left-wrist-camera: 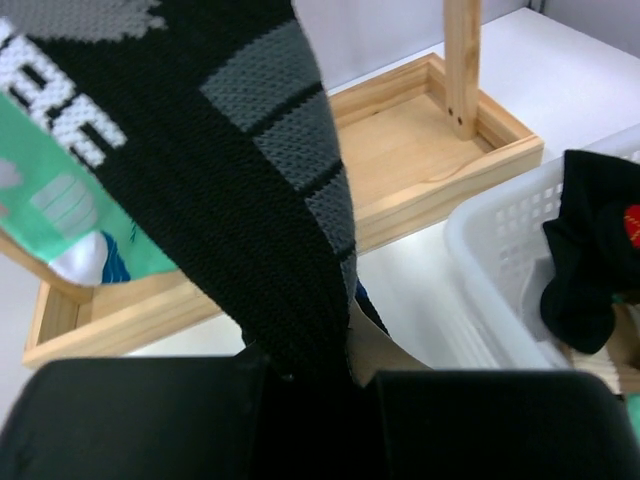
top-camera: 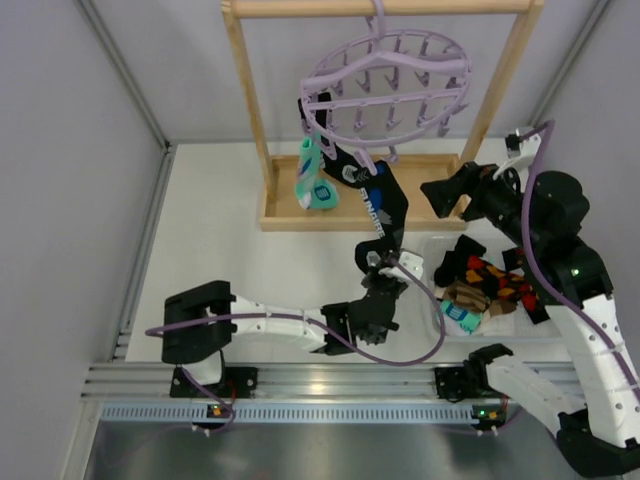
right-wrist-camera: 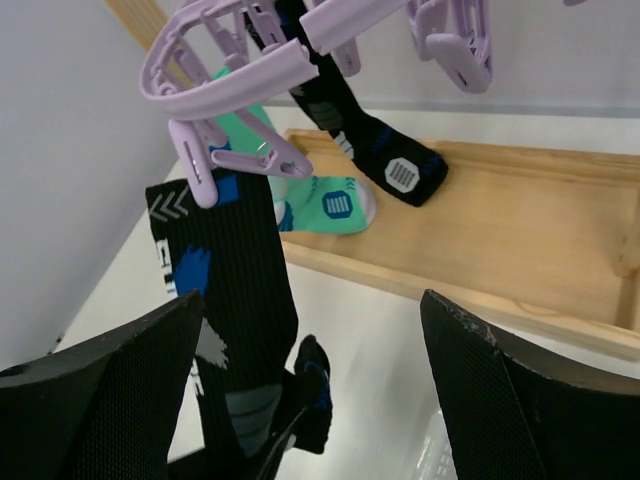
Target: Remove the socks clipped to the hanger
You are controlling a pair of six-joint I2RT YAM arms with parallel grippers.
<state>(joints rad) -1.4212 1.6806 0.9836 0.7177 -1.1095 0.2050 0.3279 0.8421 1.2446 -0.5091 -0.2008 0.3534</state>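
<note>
The lavender hanger [top-camera: 385,85] hangs by its hook from the wooden rack. Three socks are still clipped to it: a teal-white one [top-camera: 315,180], a short black one [right-wrist-camera: 370,140], and a long black sock [top-camera: 375,205] held by a peg [right-wrist-camera: 240,155]. My left gripper [top-camera: 378,262] is shut on the lower end of that long black sock [left-wrist-camera: 260,200], which stretches down from the ring. To the right of the hanger, my right gripper [top-camera: 445,195] stands open and faces the ring [right-wrist-camera: 260,70], with its fingers [right-wrist-camera: 530,390] apart and holding nothing.
A white basket [left-wrist-camera: 500,270] at the right holds several loose socks [top-camera: 485,280], argyle and black among them. The wooden rack's tray base [left-wrist-camera: 420,150] and upright posts [top-camera: 250,110] stand behind the hanger. Grey walls close in on the left and back.
</note>
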